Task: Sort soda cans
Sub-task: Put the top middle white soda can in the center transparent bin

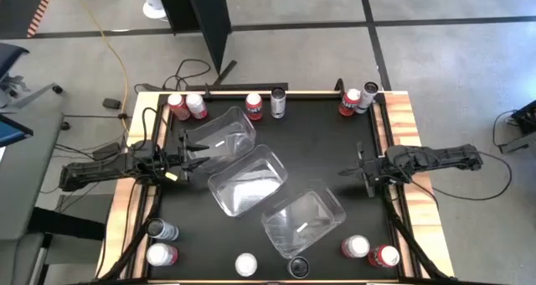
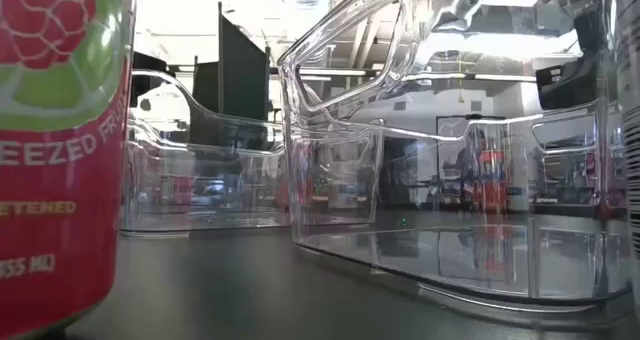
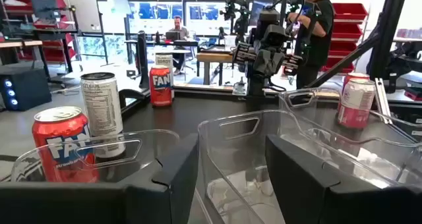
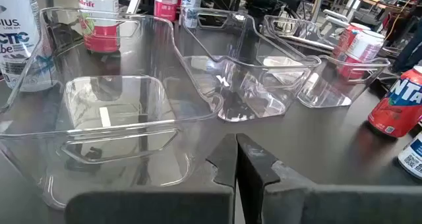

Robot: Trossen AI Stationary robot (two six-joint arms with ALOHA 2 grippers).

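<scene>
Soda cans: twelve, upright, ringed round the table rim, none sorted yet. Six along the far edge, two of them in each far corner; two in the near left corner; two at mid near edge; two in the near right corner. Three clear tubs in a diagonal row across the table middle, holding no cans.

Left hand: at the left edge, just beside the farthest tub, fingers partly apart, holding nothing. Right hand: at the right edge, fingers closed, holding nothing.

Probable step: first pick. Recommended procedure:
- Choose the nearest can, likely the far left corner pair for the left hand.
- Open wider before approach; neighbours touching or nearly so, hence risk of toppling one.
- Grip mid-body, level, then lift clear of the tub wall.
- Assign one kind per tub.

Legible markings:
- "FAN…" in white on the red cans; "NTA" on another red can.
- Nutrition panel on the grey can, text too small.
- "CTIC" on a white can.
- "EEZED FRU" and "ETENED" below a raspberry picture.
</scene>
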